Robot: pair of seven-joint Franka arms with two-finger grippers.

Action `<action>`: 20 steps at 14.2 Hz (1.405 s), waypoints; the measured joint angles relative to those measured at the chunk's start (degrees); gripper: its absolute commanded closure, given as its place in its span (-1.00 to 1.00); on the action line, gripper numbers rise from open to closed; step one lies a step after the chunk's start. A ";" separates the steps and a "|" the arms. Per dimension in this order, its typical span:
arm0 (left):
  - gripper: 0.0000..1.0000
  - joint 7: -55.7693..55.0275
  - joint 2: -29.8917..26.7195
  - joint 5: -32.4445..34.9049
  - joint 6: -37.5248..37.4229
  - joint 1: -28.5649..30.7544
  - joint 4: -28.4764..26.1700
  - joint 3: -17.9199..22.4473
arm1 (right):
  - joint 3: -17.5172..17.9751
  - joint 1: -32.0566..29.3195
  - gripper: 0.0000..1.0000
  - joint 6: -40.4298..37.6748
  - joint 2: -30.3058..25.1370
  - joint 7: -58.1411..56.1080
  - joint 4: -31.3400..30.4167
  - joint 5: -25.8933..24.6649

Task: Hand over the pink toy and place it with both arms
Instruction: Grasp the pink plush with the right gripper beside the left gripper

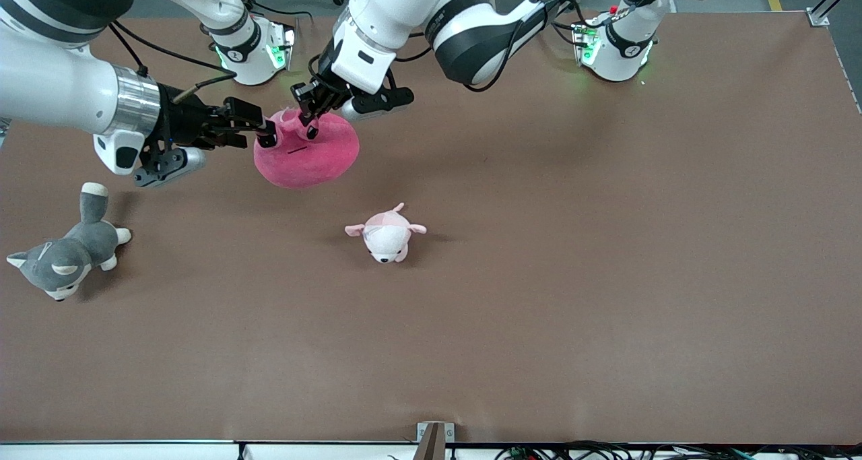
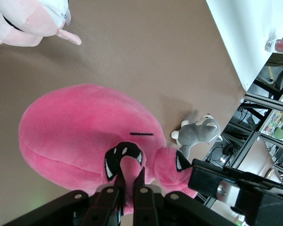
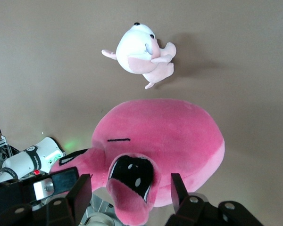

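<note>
Here the pink toy (image 1: 306, 151) hangs face-up, long axis level.

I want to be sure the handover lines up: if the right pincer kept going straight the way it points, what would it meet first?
Most likely the pink toy: the open right pincer already brackets its eye nub, while the left pincer holds the toy above the table.

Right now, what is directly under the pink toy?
Only bare table shows under the pink toy, which hangs from the shut left gripper. The open right gripper straddles one end. The toy's underside is hidden.
</note>
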 measured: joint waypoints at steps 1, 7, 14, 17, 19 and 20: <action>1.00 -0.02 0.00 0.00 0.00 0.00 0.00 0.00 | 0.00 0.08 -0.51 -0.24 0.04 0.00 0.00 0.00; 1.00 -0.05 0.02 0.00 0.00 0.00 0.00 0.03 | -0.02 0.14 -0.47 -1.19 0.13 0.00 -0.02 -0.48; 0.98 -0.06 0.03 0.00 0.00 0.01 0.00 0.08 | -0.01 0.84 0.08 -1.32 0.69 0.00 -0.08 -0.56; 0.97 -0.06 0.03 0.00 0.00 0.01 0.00 0.09 | -0.02 0.86 0.83 -1.57 0.97 -0.01 -0.08 -0.58; 0.94 -0.06 0.05 0.00 0.00 0.01 0.00 0.09 | -0.02 0.86 0.93 -2.21 1.05 -0.01 -0.08 -0.59; 0.95 -0.06 0.06 0.00 0.00 0.01 0.00 0.09 | -0.03 0.86 0.93 -2.35 1.05 -0.01 -0.08 -0.60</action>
